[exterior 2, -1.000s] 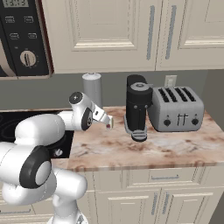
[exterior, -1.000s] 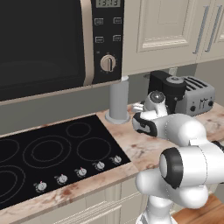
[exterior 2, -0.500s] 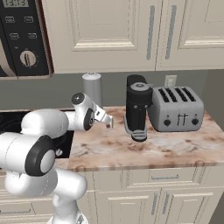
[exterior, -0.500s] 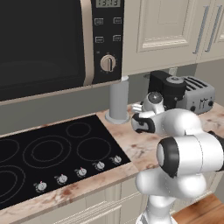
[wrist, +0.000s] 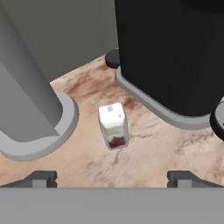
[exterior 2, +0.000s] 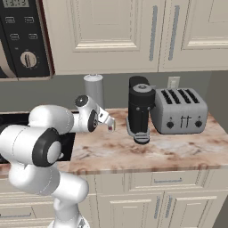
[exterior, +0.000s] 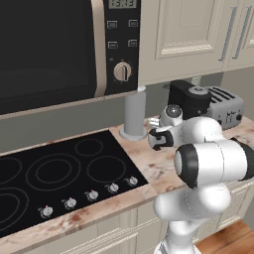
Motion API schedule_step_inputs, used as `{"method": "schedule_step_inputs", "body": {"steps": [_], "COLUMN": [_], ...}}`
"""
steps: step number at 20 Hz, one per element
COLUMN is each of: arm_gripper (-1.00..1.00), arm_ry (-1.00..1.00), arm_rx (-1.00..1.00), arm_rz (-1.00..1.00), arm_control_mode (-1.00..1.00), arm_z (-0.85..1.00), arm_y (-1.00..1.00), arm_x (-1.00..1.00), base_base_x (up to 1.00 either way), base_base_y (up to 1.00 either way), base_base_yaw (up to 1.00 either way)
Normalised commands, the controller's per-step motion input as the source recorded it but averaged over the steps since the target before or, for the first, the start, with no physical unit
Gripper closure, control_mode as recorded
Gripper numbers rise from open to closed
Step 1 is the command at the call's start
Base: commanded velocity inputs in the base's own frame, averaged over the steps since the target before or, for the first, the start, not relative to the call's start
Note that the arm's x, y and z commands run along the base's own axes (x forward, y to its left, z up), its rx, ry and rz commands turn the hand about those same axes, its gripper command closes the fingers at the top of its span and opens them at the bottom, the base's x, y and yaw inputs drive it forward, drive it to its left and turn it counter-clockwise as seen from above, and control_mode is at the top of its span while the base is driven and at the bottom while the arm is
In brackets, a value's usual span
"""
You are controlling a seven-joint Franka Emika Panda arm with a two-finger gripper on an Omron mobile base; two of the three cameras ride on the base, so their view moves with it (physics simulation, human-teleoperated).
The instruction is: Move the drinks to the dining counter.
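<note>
On marbled counter (exterior 2: 133,149) beside black cooktop (exterior: 59,173): toaster (exterior 2: 179,110) far right, black coffee machine (exterior 2: 140,111) next, grey canister (exterior 2: 94,89) to its left. Small drink carton (wrist: 113,126), white-topped, dark red on its side, between canister and machine. Gripper (wrist: 111,177) spread wide, empty, just short of carton.

One toaster (exterior 2: 179,110), one coffee machine (exterior 2: 140,108), one grey cylinder (exterior 2: 94,89), one microwave (exterior: 59,47), one small drink carton.

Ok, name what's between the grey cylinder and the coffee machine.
In the hand view, a small white-topped drink carton sits on the marbled counter between the grey cylinder and the black coffee machine.
</note>
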Motion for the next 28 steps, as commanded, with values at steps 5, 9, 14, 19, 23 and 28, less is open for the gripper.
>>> {"method": "schedule_step_inputs", "body": {"steps": [5, 9, 14, 19, 23, 28], "arm_gripper": [-1.0, -1.0, -1.0, -1.0, -1.0, -1.0], "arm_ry": [0.0, 0.0, 0.0, 0.0, 0.0, 0.0], "arm_rx": [0.0, 0.0, 0.0, 0.0, 0.0, 0.0], "arm_rz": [0.0, 0.01, 0.01, 0.0, 0.01, 0.0], "arm_control_mode": [-1.0, -1.0, -1.0, -1.0, -1.0, -1.0], "arm_z": [-0.07, -0.11, -0.15, -0.14, -0.09, -0.1], "arm_y": [0.0, 0.0, 0.0, -0.01, -0.01, -0.06], "arm_x": [0.17, 0.17, 0.19, 0.19, 0.18, 0.09], "base_base_x": [0.0, 0.0, 0.0, 0.0, 0.0, 0.0], "base_base_y": [0.0, 0.0, 0.0, 0.0, 0.0, 0.0], "base_base_yaw": [0.0, 0.0, 0.0, 0.0, 0.0, 0.0]}}
